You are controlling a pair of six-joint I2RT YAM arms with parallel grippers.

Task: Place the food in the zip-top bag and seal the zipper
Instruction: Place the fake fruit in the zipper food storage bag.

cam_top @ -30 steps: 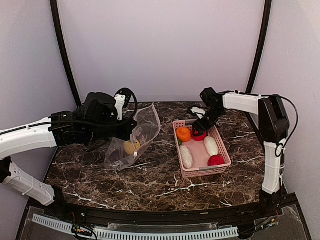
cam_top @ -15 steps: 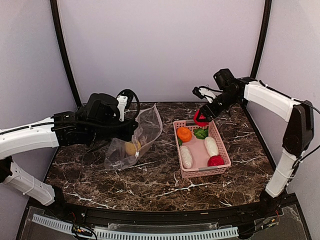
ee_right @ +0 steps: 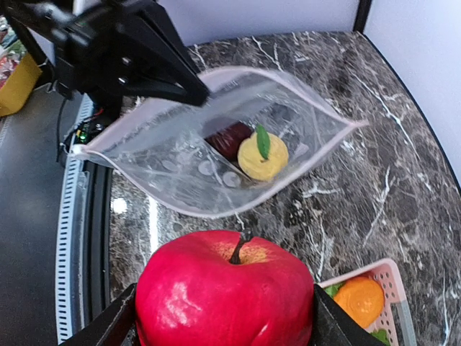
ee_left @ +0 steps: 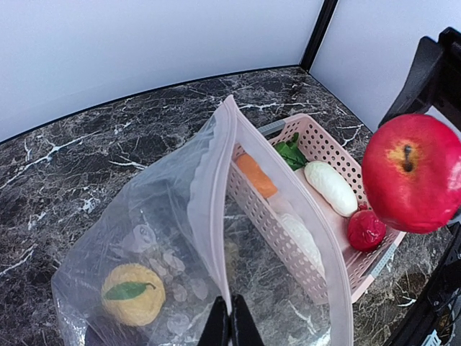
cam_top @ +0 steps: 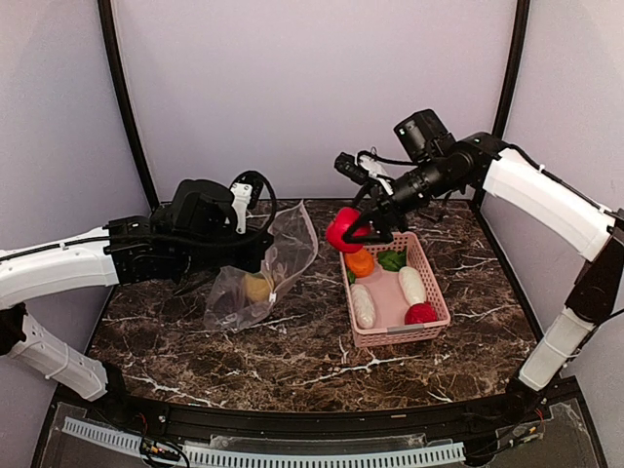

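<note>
Top external view: a red toy apple (cam_top: 342, 231) is clamped between the widely set fingers of the right gripper (cam_top: 356, 226), raised above the tabletop (cam_top: 292, 356) between the pink basket (cam_top: 441, 297) and the zip-top bag (cam_top: 283, 255). The bag's mouth is held up and open by the left gripper (ee_left: 230, 326), whose fingers are pressed together on the zipper (ee_left: 210, 194) edge. The opening lies ahead of and below the right gripper. Inside the bag, beneath the left gripper, a yellow fruit (ee_left: 132, 293) and a dark maroon ball (ee_right: 227, 137) are seen. Two white radishes (cam_top: 363, 305), an orange ball (cam_top: 359, 261) and a small red ball (cam_top: 421, 313) lie in the basket, below and beside the right gripper. The apple is judged light, hard and smooth, and likely to slip unless gripped across its widest part. The bag is judged thin and floppy, best taken at its stiffer zipper strip.
</note>
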